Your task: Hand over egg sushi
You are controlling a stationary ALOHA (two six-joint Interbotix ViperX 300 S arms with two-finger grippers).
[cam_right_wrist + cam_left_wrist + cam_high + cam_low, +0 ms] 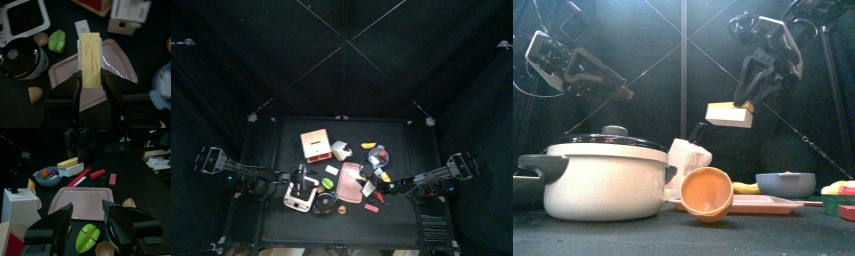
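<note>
The egg sushi (91, 59), a yellow slab on white rice, is grasped lengthwise by the right hand (91, 80) and held in the air above the pink tray (120, 57), clear of the desk (133, 183). The left hand (85, 215) is released, jaws spread wide, to the left of the tray.

Air above table open; pot (604, 178), orange cup (706, 192), blue bowl (786, 184) crowd tabletop.
</note>
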